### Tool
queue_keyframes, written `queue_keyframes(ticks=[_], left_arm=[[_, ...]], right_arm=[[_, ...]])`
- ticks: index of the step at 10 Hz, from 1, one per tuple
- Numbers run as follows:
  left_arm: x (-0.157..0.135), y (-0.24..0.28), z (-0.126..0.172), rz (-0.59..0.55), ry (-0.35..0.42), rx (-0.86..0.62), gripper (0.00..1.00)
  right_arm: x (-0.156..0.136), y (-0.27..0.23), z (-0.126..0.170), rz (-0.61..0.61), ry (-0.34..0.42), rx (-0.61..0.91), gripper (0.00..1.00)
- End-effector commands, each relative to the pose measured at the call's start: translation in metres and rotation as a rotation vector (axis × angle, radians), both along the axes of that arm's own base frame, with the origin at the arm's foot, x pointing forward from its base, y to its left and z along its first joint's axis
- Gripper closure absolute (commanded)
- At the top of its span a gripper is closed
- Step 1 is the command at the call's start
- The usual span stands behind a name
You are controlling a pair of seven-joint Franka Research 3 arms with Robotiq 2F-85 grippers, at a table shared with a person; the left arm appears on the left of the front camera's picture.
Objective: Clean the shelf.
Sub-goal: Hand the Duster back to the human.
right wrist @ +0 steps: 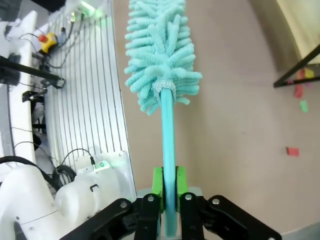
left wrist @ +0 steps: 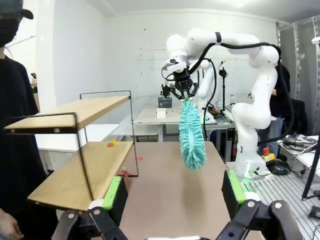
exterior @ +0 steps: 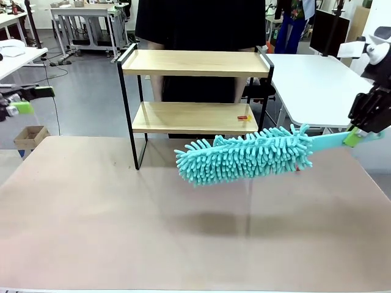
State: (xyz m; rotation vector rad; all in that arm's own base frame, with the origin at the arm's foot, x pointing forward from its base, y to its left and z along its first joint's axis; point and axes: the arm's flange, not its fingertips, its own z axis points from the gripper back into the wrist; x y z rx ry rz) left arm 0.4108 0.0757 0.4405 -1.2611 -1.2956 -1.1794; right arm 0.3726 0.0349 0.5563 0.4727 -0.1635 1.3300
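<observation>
The small two-tier shelf [exterior: 194, 91], two light wooden boards in a thin black metal frame, stands at the far side of the brown table [exterior: 122, 232], right in front of a person in black [exterior: 198, 24]. You can judge that it is light and stiff, so a hard push could slide or tip it. You need not hold it; brush it softly.

Small red and yellow bits [exterior: 244, 117] lie on its lower board, near the right end. A few more bits [right wrist: 295, 150] lie on the table by its foot.

Your right gripper [right wrist: 169, 200] has its jaws shut tight on the flat handle of the fluffy teal duster [exterior: 244, 155]. The duster hangs over the table, just in front of the shelf and not touching it. Its head looks soft and bendy.

Your left gripper [left wrist: 175, 192] is moving with its jaws wide apart, holding nothing, well off to the left.

You cannot tell what the small bits are made of.
</observation>
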Motion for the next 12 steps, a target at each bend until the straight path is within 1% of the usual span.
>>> queue_keyframes(ticks=[1, 3, 5, 6, 8, 9, 10, 12], left_arm=[[-0.034, -0.043, -0.001, 0.052, -0.042, 0.029, 0.0], [-0.048, -0.077, -0.003, 0.041, 0.01, 0.049, 0.0], [-0.056, -0.104, -0.009, 0.042, 0.075, 0.082, 0.0], [-0.055, -0.118, -0.014, 0.026, 0.093, 0.109, 0.0], [-0.047, -0.124, -0.015, 0.011, 0.154, 0.101, 0.0], [-0.049, -0.116, -0.017, 0.012, 0.086, 0.108, 0.0], [-0.049, -0.116, -0.017, 0.012, 0.086, 0.108, 0.0], [-0.049, -0.116, -0.017, 0.012, 0.086, 0.108, 0.0]], right_arm=[[0.013, -0.01, -0.001, 0.053, 0.011, 0.088, 0.87], [0.028, -0.022, -0.011, 0.096, -0.01, 0.185, 0.87], [0.04, -0.03, -0.022, 0.102, -0.037, 0.242, 0.87], [0.047, -0.03, -0.026, 0.088, -0.056, 0.24, 0.87], [0.055, -0.029, -0.032, 0.049, -0.071, 0.229, 0.87], [0.053, -0.029, -0.031, 0.002, -0.07, 0.18, 0.87], [0.049, -0.032, -0.036, 0.057, -0.038, 0.206, 0.87], [0.049, -0.032, -0.036, 0.057, -0.038, 0.206, 0.87]])
